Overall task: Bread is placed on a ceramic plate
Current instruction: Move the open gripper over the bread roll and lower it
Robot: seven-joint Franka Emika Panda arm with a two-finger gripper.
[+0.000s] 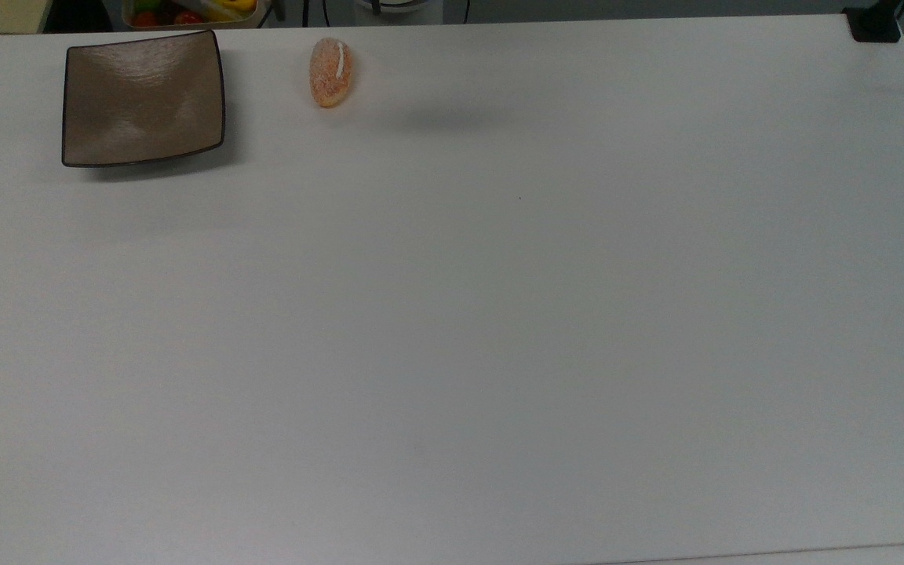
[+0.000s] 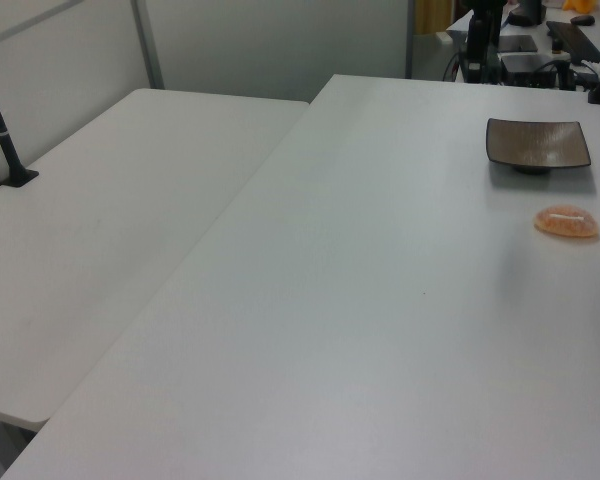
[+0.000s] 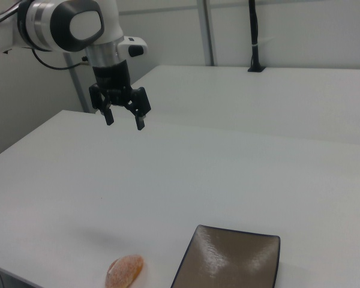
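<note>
Resting on table [image 1: 499, 314]: bread [image 1: 330, 71], beside plate [image 1: 143, 98], not touching.
Gripper [image 3: 125, 119]: was held above table, fingers spread wide, nothing gripped.

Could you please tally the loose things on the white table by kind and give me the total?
Bread: 1
Ceramic plate: 1
Total: 2
Both lie on the white table, apart from each other; the plate holds nothing, and the open gripper hangs above the table, holding nothing.
</note>
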